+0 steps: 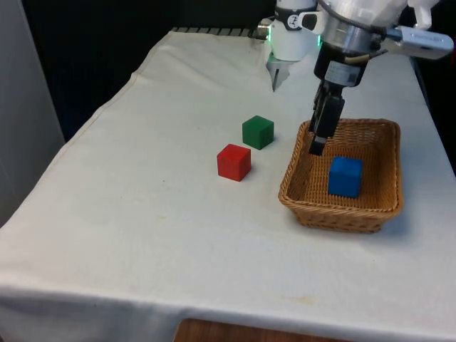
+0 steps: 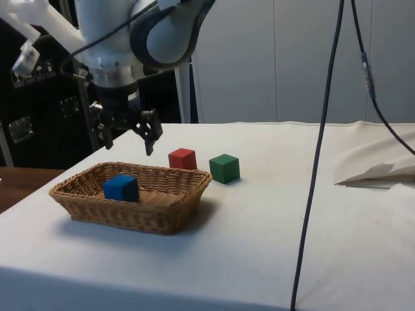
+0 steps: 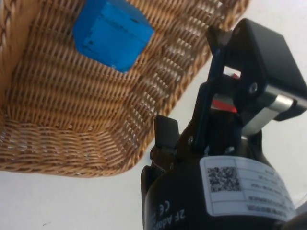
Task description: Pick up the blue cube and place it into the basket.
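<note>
While the gripper (image 2: 127,135) hangs spread and empty, the blue cube (image 1: 345,177) sits in the woven wicker basket (image 1: 388,197).

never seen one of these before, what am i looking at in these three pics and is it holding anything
It is a white robot arm with a black gripper on its end, working at a table under a white cloth. One picture looks across the table, one from its side, and one comes from a camera on the arm's wrist, looking down past the fingers.

On the cloth are a woven basket, a red cube and a green cube. The blue cube lies inside the basket, so the job looks done.

The gripper holds nothing: its fingers are open, above the basket's edge nearest the two cubes.
</note>
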`<control>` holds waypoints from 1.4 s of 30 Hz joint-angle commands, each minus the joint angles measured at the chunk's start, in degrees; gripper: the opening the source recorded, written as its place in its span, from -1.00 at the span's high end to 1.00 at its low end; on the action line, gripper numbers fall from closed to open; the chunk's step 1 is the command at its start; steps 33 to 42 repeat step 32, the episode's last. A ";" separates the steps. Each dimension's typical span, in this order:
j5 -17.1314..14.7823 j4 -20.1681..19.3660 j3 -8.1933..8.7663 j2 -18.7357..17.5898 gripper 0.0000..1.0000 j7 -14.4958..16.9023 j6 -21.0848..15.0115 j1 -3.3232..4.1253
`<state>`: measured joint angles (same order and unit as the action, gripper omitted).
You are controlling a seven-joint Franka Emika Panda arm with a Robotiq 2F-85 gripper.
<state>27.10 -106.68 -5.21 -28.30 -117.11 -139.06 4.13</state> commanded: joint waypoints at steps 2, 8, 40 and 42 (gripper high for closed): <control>-1.03 -0.34 -0.46 0.74 -1.00 0.92 0.00 -0.80; -1.43 -0.34 -0.40 2.18 -1.00 1.55 1.09 -1.49; -2.23 0.00 1.15 6.02 -1.00 3.27 4.18 -2.46; -2.23 0.00 1.15 6.02 -1.00 3.27 4.18 -2.46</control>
